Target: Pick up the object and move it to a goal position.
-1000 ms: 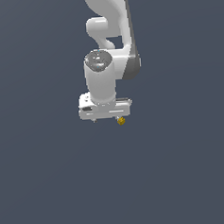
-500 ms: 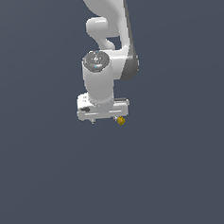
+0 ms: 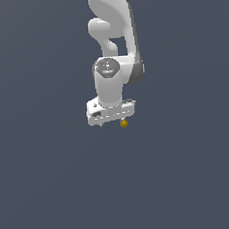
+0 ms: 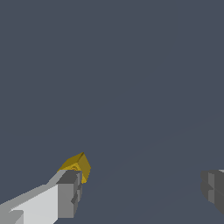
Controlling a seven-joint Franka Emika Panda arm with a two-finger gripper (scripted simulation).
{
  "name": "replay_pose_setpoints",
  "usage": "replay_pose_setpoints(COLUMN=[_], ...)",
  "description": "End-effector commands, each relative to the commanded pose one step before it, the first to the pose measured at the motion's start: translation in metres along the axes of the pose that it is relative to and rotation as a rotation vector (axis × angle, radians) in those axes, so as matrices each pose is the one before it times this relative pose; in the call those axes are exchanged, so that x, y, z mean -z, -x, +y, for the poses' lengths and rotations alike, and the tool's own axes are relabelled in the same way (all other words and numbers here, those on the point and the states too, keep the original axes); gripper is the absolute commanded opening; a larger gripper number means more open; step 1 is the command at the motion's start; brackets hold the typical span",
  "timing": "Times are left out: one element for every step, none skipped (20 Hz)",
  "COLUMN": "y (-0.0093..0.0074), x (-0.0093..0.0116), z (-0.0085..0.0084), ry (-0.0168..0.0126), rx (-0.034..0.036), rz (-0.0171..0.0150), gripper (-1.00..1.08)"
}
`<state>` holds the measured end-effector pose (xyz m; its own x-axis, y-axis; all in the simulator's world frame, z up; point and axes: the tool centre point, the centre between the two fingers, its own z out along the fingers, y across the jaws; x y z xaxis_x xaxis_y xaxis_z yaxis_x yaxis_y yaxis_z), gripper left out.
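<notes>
Smooth matt yellow-gold block point(image 4: 77, 166); glossy white arm point(image 3: 113, 48); matt grey fingertips point(image 4: 68, 193).

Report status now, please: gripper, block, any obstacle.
Gripper open, fingers wide apart. Yellow block at one fingertip, not between the fingers, not grasped. No obstacle visible.

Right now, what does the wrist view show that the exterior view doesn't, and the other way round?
Only the wrist view shows the pincer open, its two grey fingertips far apart, the small yellow-gold cube-like block beside one of them rather than between them. Only the exterior view shows the white robot arm reaching down from above. Both show the block and the plain dark grey-blue background.
</notes>
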<state>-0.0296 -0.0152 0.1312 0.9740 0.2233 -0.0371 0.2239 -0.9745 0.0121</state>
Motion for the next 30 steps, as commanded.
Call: replay_pose_setpoints(y=[0.00593,0.00255,0.0026,0.00241,0.0022,0.002,0.0018,0.00161,0.00143,0.00127,0.00111,0.00096,0.00083,0.00069,0.00057,0.00046,0.00035,0.00024,0.00015,0.00006,-0.00025,0.00002,0.00006,-0.00003,0.00015,0.00006,0.00023,0.0,0.00011,0.00019], x=[-0.01136,-0.00498,-0.00508,-0.00474,-0.00435,-0.00399,-0.00364,-0.00331,-0.00299,-0.00268,-0.00239,-0.0021,-0.00183,-0.00157,-0.00131,-0.00107,-0.00082,-0.00058,-0.00035,-0.00012,0.00048,-0.0003,-0.0009,-0.00146,-0.00209,-0.00264,-0.00326,-0.00376,-0.00433,-0.00488], z=[-0.01097,-0.00524,-0.0056,-0.00548,-0.00528,-0.00504,-0.00479,-0.00451,-0.00422,-0.00391,-0.00357,-0.00324,-0.00288,-0.00252,-0.00216,-0.00177,-0.00137,-0.001,-0.00059,-0.00018,0.00088,0.00001,0.00002,-0.00019,0.00004,-0.00017,0.00006,-0.00036,-0.00023,-0.00012], ry=[0.0004,0.00007,-0.00002,-0.00012,-0.00019,-0.00025,-0.00029,-0.00032,-0.00034,-0.00034,-0.00034,-0.00033,-0.0003,-0.00028,-0.00024,-0.0002,-0.00016,-0.00012,-0.00007,-0.00002,-0.00031,0.0,0.0,0.00002,0.0,0.00001,0.0,0.0,0.0,0.0], rx=[0.07098,0.03269,0.03411,0.03262,0.03072,0.02878,0.02686,0.0249,0.02294,0.02097,0.01898,0.01701,0.01501,0.01302,0.01104,0.00902,0.007,0.00504,0.00299,0.00097,-0.0059,0.0,0.0,0.00048,0.0,0.00048,0.0,0.00096,0.00068,0.00048], rz=[0.00531,0.00272,0.00292,0.00287,0.00278,0.00268,0.00257,0.00244,0.0023,0.00215,0.00199,0.00181,0.00163,0.00143,0.00123,0.00101,0.00079,0.00058,0.00034,0.00011,-0.00124,0.0,0.0,0.00008,0.0,0.00008,0.0,0.00017,0.00012,0.00009], gripper=[1.0,1.0,1.0,1.0,1.0,1.0,1.0,1.0,1.0,1.0,1.0,1.0,1.0,1.0,1.0,1.0,1.0,1.0,1.0,1.0,1.0,1.0,1.0,1.0,1.0,1.0,1.0,1.0,1.0,1.0])
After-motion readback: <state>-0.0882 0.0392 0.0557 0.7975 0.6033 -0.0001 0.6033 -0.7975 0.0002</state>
